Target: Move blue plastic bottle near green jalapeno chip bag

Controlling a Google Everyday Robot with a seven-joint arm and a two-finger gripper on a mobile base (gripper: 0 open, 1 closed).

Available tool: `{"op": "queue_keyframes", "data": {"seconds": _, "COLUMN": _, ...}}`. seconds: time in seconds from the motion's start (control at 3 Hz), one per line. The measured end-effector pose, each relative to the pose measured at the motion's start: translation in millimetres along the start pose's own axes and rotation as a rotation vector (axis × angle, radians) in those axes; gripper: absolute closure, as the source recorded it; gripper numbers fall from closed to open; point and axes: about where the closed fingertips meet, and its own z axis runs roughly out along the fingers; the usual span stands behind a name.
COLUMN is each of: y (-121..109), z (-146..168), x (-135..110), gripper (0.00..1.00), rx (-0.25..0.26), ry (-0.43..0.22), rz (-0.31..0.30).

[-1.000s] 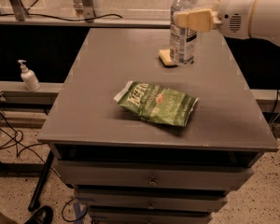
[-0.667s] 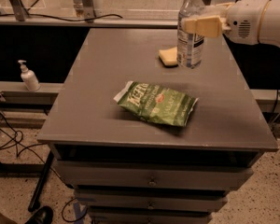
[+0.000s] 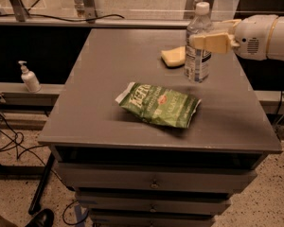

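Observation:
The blue plastic bottle (image 3: 198, 51) is clear with a white cap and a white label, upright at the back right of the grey table (image 3: 109, 103). My gripper (image 3: 203, 38) comes in from the right and is shut on the bottle's upper body. The bottle's base is at or just above the tabletop; I cannot tell which. The green jalapeno chip bag (image 3: 159, 104) lies flat in the middle of the table, in front of and left of the bottle, about a hand's width away.
A yellow sponge (image 3: 173, 56) lies just left of the bottle. A small white pump bottle (image 3: 29, 78) stands on a ledge left of the table. Drawers sit under the tabletop. Cables lie on the floor at the left.
My gripper has carried the bottle to the right and toward the front of the table, past the sponge. The chip bag and the sponge have not moved.

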Motion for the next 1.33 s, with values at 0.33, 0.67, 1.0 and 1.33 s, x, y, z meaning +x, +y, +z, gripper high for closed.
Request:
{"op": "queue_keyframes", "data": {"seconds": 0.33, "y": 7.6, "z": 10.6, "x": 22.9, "gripper": 1.0, "rx": -0.035, "ry": 0.008, "rz": 0.029}}
{"op": "queue_keyframes", "data": {"seconds": 0.67, "y": 14.8, "z": 16.7, "x": 38.1, "gripper": 1.0, "rx": -0.089, "ry": 0.004, "rz": 0.04}}
{"op": "queue_keyframes", "data": {"seconds": 1.0, "y": 20.5, "z": 14.4, "x": 44.8, "gripper": 1.0, "rx": -0.138, "ry": -0.004, "rz": 0.036}}
{"op": "queue_keyframes", "data": {"seconds": 1.33, "y": 24.7, "z": 13.0, "x": 46.1, "gripper": 0.82, "rx": -0.169, "ry": -0.014, "rz": 0.026}}
